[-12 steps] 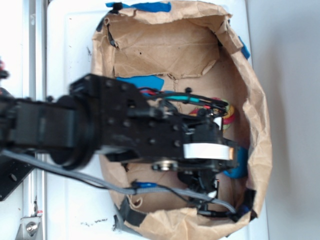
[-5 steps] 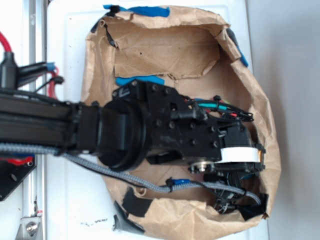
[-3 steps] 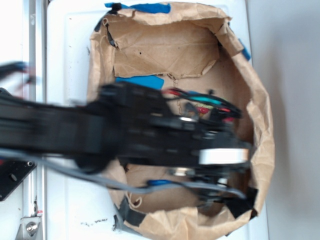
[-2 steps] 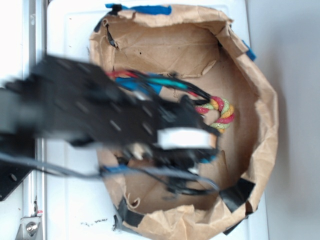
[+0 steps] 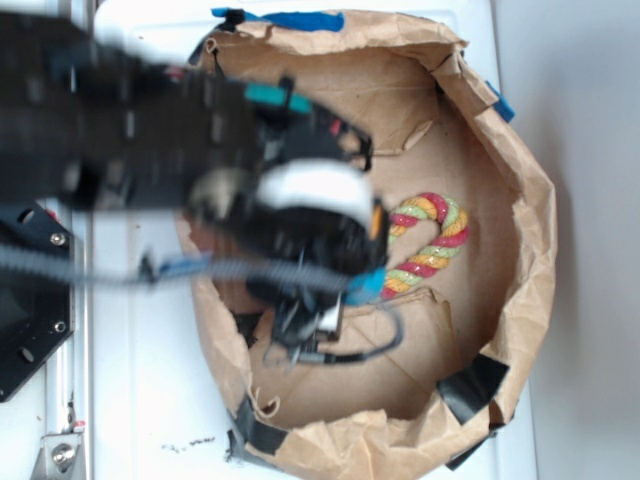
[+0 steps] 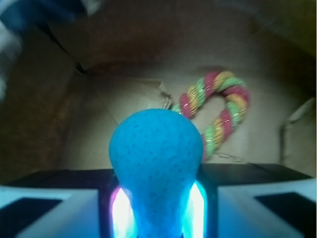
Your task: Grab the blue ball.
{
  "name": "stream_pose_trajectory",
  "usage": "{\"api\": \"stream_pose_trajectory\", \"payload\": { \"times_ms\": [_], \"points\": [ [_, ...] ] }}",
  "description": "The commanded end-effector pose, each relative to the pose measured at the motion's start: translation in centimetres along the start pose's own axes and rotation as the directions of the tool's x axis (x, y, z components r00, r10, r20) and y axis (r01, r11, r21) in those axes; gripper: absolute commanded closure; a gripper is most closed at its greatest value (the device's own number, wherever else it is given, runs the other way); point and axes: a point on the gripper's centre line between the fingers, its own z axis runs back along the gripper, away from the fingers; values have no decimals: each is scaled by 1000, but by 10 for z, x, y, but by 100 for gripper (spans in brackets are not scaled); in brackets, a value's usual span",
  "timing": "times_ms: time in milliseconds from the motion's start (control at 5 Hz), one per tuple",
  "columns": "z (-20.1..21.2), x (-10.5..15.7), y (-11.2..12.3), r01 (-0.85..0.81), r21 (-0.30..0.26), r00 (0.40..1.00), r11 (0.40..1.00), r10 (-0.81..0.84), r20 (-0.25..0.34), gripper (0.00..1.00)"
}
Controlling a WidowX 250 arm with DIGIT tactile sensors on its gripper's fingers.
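Wrist view is showing the gripper (image 6: 156,208) clamping the blue ball (image 6: 154,153) between its jaws at the lower centre of the frame, with the rope toy (image 6: 218,111) lying on the brown paper floor at upper right. Exterior view is showing the black arm (image 5: 130,130), blurred, reaching in from the upper left over the paper bag (image 5: 520,200) on the white desk (image 5: 130,400), its gripper hanging above the bag's left half, only a sliver of blue showing beside the rope toy's lower end.
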Motion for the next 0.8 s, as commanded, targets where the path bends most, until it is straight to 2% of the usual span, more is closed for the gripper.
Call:
{"api": "stream_pose_trajectory", "payload": {
  "times_ms": [0, 200, 600],
  "points": [
    [36, 17, 16, -51, 100, 990, 994, 64, -125, 100],
    [45, 24, 2, -20, 78, 997, 997, 26, -67, 100],
    [39, 29, -4, -6, 103, 997, 995, 14, -71, 100]
  ]
}}
